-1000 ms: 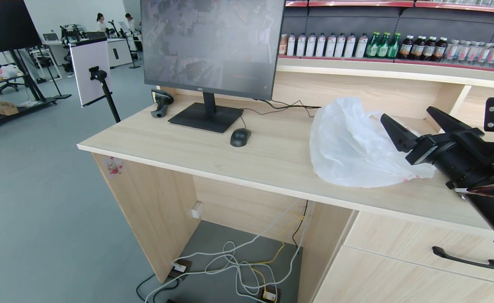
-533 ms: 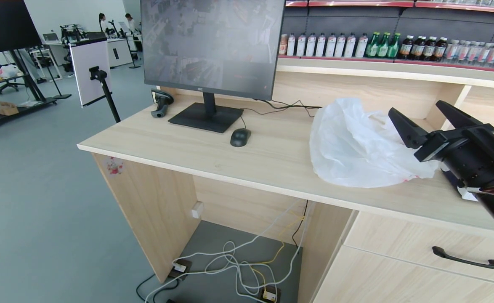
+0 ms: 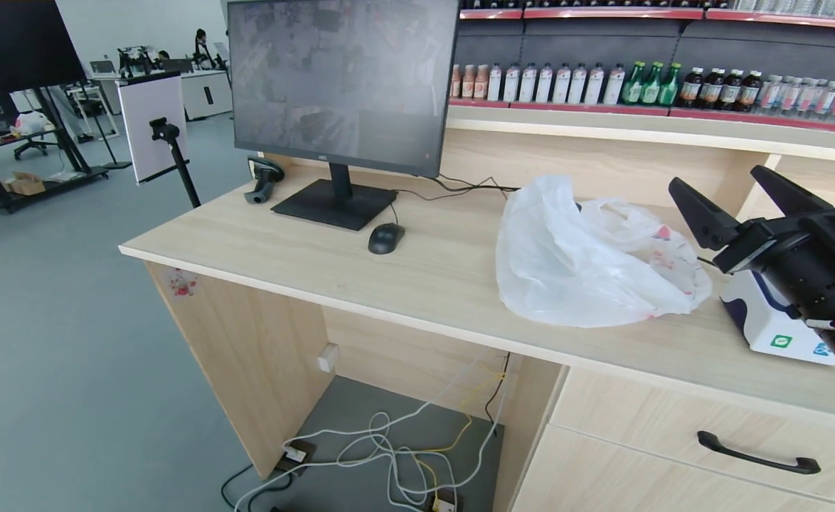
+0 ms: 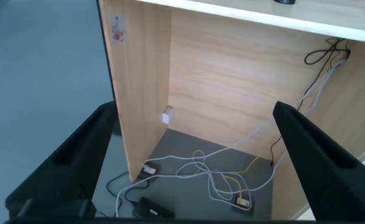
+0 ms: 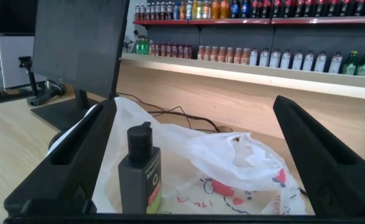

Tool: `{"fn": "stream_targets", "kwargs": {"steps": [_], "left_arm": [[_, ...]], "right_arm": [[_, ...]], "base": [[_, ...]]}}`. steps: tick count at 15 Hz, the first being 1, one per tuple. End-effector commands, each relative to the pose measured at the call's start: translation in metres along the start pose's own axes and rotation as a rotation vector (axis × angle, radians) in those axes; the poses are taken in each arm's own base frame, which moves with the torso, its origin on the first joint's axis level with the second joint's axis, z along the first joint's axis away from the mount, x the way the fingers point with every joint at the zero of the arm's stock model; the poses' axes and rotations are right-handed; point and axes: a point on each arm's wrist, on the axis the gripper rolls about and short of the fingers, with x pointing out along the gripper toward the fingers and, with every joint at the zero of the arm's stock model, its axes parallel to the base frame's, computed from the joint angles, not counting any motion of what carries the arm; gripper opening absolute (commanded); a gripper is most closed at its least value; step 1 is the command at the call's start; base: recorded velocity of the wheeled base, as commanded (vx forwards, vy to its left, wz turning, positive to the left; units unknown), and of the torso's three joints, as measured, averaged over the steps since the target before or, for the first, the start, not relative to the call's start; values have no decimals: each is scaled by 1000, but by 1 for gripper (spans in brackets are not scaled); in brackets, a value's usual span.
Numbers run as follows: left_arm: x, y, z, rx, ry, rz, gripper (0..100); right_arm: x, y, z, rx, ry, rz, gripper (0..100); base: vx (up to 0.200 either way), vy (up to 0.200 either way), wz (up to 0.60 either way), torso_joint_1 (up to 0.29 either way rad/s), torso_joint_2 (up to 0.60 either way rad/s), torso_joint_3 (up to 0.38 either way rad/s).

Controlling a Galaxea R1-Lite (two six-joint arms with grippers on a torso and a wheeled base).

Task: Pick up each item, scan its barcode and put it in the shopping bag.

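Note:
A white plastic shopping bag (image 3: 588, 263) lies crumpled on the wooden counter (image 3: 417, 277), right of the middle. My right gripper (image 3: 715, 179) hovers open just to the right of the bag, with nothing between its fingers. In the right wrist view that gripper (image 5: 194, 102) faces a dark pump bottle (image 5: 138, 177) standing upright at the bag (image 5: 232, 162). A black handheld barcode scanner (image 3: 261, 178) rests at the counter's back left. My left gripper (image 4: 193, 107) is open and empty, low down in front of the desk's side panel (image 4: 142, 81).
A monitor (image 3: 339, 78) and mouse (image 3: 385, 238) stand at the counter's left half. A white and blue device (image 3: 773, 320) sits under my right arm. Shelves of bottles (image 3: 638, 82) run behind the counter. Loose cables (image 4: 201, 174) lie on the floor under the desk.
The head camera has shifted, bringing the white and blue device into view. Before that, my open right gripper drew back to the right, off the shopping bag.

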Motion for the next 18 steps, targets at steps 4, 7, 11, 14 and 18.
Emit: {"fn": "stream_targets", "kwargs": {"steps": [4,7,11,14,18], "left_arm": [[0,0,0,0,0,0,100],[0,0,0,-2,-2,2,100],[0,0,0,-9,-2,2,100],[0,0,0,-11,-3,2,100],[0,0,0,-12,-3,2,100]], "right_arm": [[-2,0,3,-1,-7,0,100],[0,0,0,-2,-1,1,100],[7,0,-5,0,5,1,100],[9,0,-6,0,7,1,100],[6,-5,-8,-7,16,-17,100]], "base": [[0,-150,0,1,2,1],[0,0,0,0,0,0],[-100,0,0,2,0,4],[-200,0,0,33,7,-2],[-150,0,0,-13,3,4]]}}
